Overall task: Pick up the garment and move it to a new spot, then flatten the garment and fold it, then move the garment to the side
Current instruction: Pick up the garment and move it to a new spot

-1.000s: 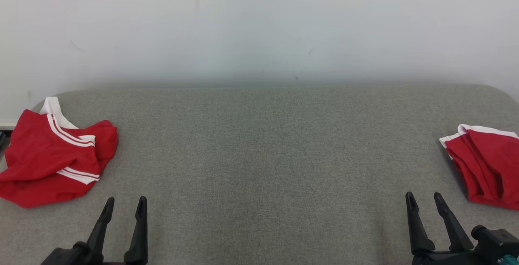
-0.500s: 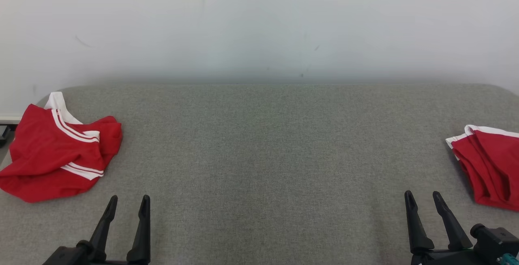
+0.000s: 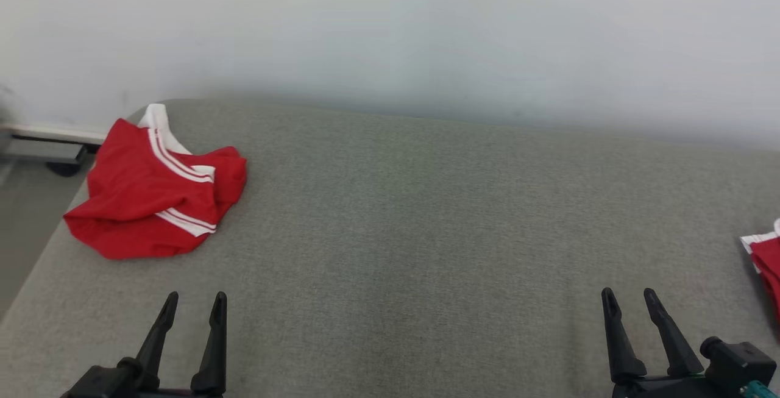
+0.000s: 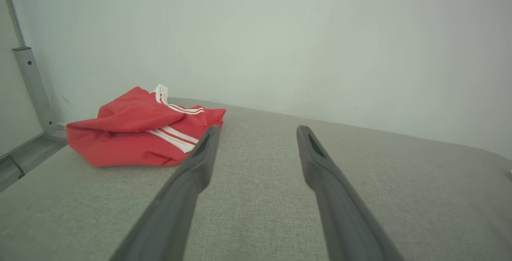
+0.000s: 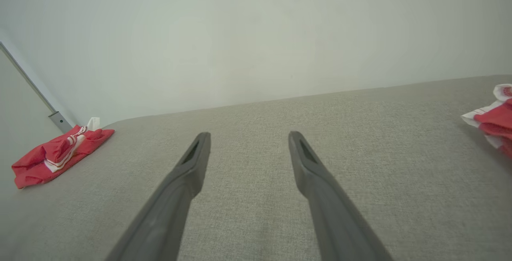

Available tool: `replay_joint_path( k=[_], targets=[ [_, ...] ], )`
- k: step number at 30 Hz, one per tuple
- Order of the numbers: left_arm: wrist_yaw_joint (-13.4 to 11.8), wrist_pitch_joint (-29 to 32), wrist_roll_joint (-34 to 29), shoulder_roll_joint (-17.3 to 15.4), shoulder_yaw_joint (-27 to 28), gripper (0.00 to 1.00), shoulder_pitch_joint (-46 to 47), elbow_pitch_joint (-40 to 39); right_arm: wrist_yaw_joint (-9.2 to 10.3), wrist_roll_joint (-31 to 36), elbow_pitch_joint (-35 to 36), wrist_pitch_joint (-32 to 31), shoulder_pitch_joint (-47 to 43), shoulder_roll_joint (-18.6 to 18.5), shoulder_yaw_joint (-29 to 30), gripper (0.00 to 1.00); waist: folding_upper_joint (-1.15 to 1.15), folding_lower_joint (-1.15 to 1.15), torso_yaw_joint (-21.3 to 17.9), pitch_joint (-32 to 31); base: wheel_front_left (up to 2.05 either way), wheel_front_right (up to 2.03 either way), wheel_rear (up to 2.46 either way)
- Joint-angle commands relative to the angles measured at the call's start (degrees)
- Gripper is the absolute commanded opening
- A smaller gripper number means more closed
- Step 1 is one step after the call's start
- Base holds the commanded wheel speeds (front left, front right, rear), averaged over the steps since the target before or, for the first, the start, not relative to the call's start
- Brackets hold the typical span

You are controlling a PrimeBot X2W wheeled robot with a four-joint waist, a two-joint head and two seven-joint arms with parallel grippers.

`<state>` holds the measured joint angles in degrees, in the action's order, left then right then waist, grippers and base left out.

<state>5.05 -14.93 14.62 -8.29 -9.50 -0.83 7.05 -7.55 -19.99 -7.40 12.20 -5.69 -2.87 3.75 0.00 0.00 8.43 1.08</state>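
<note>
Red garment (image 3: 152, 197) lay crumpled on the table (image 3: 390, 233), far left, untouched.
I had the left gripper (image 3: 196, 295) and right gripper (image 3: 627, 292) spread wide, empty; every step remained.

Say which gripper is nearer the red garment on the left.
Left. The left gripper is well short of the garment, not touching; the right gripper is far across the table to its right.
</note>
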Motion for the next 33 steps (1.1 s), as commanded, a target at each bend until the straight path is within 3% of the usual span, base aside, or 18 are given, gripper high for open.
replay_joint_path(
  k=[1,10,16,27,33],
  targets=[
    [-0.09,-0.31,-0.41,-0.31,0.31,1.0,0.15,0.13,0.12,-0.14,-0.07,0.31,-0.07,-0.07,-0.01,1.0,0.0,0.0,4.64,0.11,0.0,0.0,0.0],
    [-0.33,-0.31,0.09,-0.74,0.84,1.0,-1.18,-0.34,0.12,-0.8,-0.57,0.49,0.1,-0.08,-1.25,1.0,0.0,0.0,14.46,0.18,0.0,0.0,0.0],
    [-0.41,-0.31,0.59,-1.04,1.17,1.0,-1.84,-0.59,0.13,-0.76,-0.82,0.58,0.47,-0.08,-2.15,1.0,0.0,0.0,18.74,0.42,0.0,0.0,0.0],
    [-0.95,-0.3,0.99,-1.17,0.81,1.0,-2.59,-0.79,0.12,-0.13,-1.14,0.63,0.71,-0.09,-3.01,1.0,0.0,0.0,21.39,0.43,0.0,0.0,0.0],
    [-0.46,3.82,3.05,-0.55,-0.11,1.0,-1.01,1.61,0.13,0.28,-0.53,0.37,1.01,-0.09,-3.69,1.0,0.0,0.0,20.84,1.3,0.0,0.0,0.0]
  ],
)
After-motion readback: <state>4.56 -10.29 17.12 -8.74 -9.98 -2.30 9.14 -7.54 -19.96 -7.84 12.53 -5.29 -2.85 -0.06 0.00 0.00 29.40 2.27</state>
